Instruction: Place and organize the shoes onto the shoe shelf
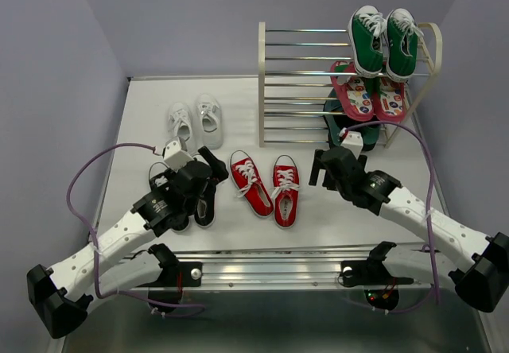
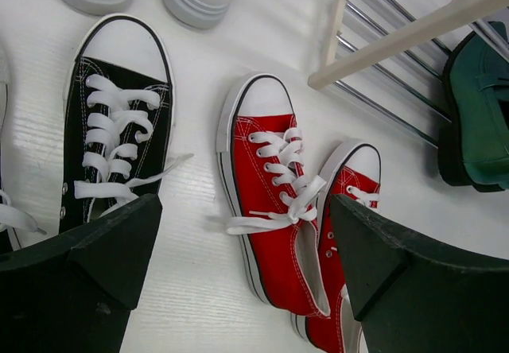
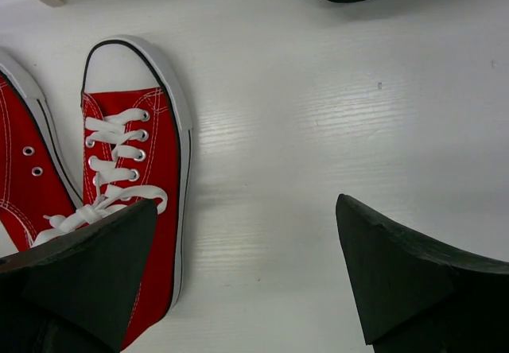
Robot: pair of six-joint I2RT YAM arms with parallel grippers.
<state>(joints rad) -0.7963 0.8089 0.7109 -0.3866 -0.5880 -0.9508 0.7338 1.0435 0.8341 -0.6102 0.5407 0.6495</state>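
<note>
The red sneakers (image 1: 267,186) with white laces lie side by side mid-table, toes toward the shelf; they also show in the left wrist view (image 2: 274,202) and in the right wrist view (image 3: 135,170). The black sneakers (image 1: 199,202) lie left of them, partly under my left arm; one shows in the left wrist view (image 2: 115,130). The white sneakers (image 1: 195,122) sit at the back left. The cream shoe shelf (image 1: 318,83) stands at the back right. My left gripper (image 1: 213,164) is open above the table between the black and red pairs. My right gripper (image 1: 322,170) is open, just right of the red pair.
Green sneakers (image 1: 383,41) sit on the shelf's top tier, pink flip-flops (image 1: 366,95) on the tier below, and a dark green shoe (image 2: 481,106) lower down. A metal rail (image 1: 270,269) runs along the near table edge.
</note>
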